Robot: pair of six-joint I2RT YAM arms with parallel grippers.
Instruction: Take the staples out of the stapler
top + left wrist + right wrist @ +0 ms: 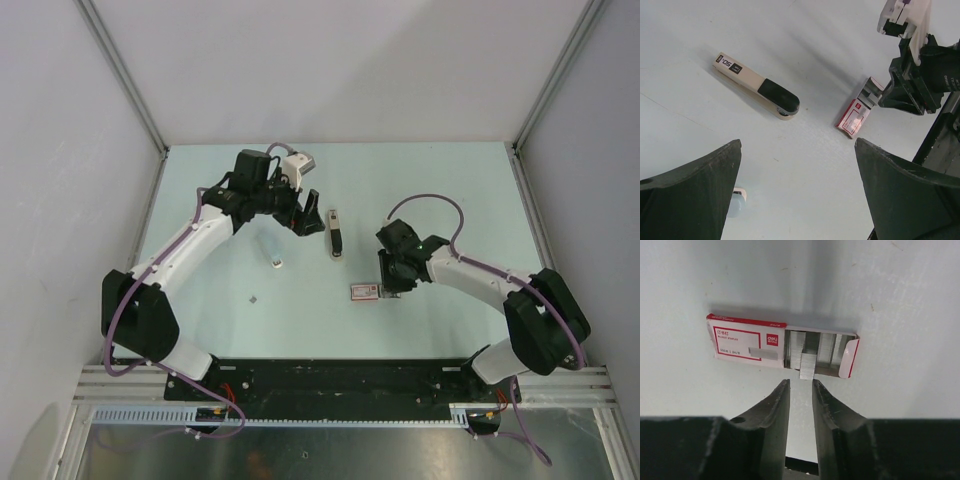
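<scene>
Left end effector (pixel 306 219) hangs spread wide and empty, with the stapler (pixel 336 232) lying flat on the desk (pixel 430 180) at its 3 o'clock; right end effector (pixel 800 385), fingers slightly apart on nothing, hovers beside the opened staple box (pixel 747 342) at the stapler's 5 o'clock

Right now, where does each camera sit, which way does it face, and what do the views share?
Top external: above and behind the arm bases, looking down at the table; left arm and right arm show.
Left wrist: on the left arm, looking aslant at the stapler and staple box; own fingers spread wide below, right arm at right.
Right wrist: close above the staple box, facing down; own fingers narrowly apart.
Shared: all three see the staple box; top and left wrist see the stapler.
</scene>
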